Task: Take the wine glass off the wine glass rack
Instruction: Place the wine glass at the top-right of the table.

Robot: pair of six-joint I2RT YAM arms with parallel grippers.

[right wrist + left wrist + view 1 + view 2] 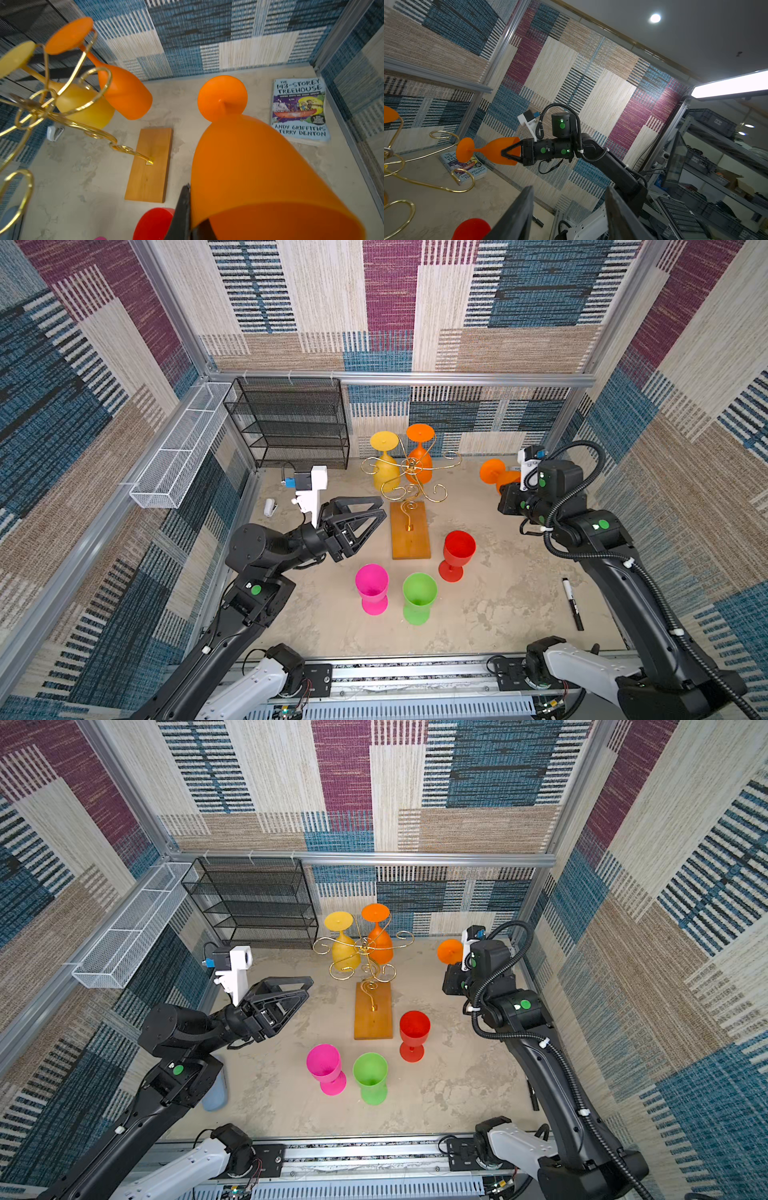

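Patchwork carpet in blue, plum and beige lines the walls of my cell, over a mottled grey-beige worktop (498, 614). At the far left a white wire basket (178, 448) hangs along the side wall. A black mesh shelf unit (291, 423) stands against the back wall beside it. A small white object (270, 507) lies on the worktop below the shelf; I cannot tell what it is.

My left claw (381, 508) hovers just left of the rack, turned on its side. Its jaws stand apart with nothing between them. Toward the front a pink glass (372, 589) and a green glass (419, 597) stand upright, close together but not touching.

The wine glass rack (410, 465) stands mid-worktop, with gold wire scrolls above an orange-brown wooden base (409, 539). A yellow glass (384, 472) and a hanging orange glass (422, 456) dangle bowl-down from its far arms. A red glass (459, 549) stands upright just right of the base.

Further right, my right claw (506, 154) is clamped on the rim of the wine glass (494, 475), one finger inside the bowl and one outside. That glass, orange too, is off the rack. I hold it on its side in the air to the rack's right, foot toward the rack and clear of the scrolls.

A black marker (572, 605) lies near the right edge. A paperback book (300, 110) lies flat in a corner between two walls.
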